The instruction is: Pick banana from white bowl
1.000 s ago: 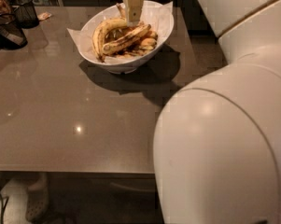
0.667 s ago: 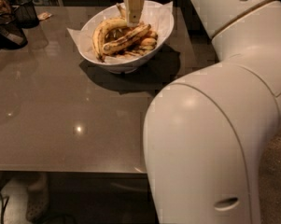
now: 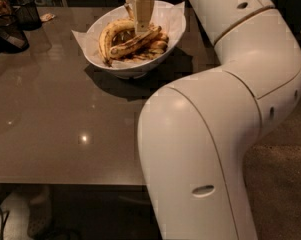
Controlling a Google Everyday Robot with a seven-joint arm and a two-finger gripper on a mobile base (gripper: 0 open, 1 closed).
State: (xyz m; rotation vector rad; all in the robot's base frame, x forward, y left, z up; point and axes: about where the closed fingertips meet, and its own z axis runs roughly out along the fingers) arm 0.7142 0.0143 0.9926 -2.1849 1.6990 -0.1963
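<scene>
Lowered since the earlier frame, the hand (image 3: 142, 28), closure indeterminable, rests at the banana (image 3: 132, 42) in the white bowl (image 3: 140, 70), upper centre; likely soft, light, bruisable: grip mid-length, gently.

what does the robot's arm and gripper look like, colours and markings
The arm is bulky and glossy white, built of rounded shell segments with thin dark seams and small oval recessed slots; no cables or lettering show. The gripper, over the white bowl at the banana, is a narrower cream-beige piece.
</scene>
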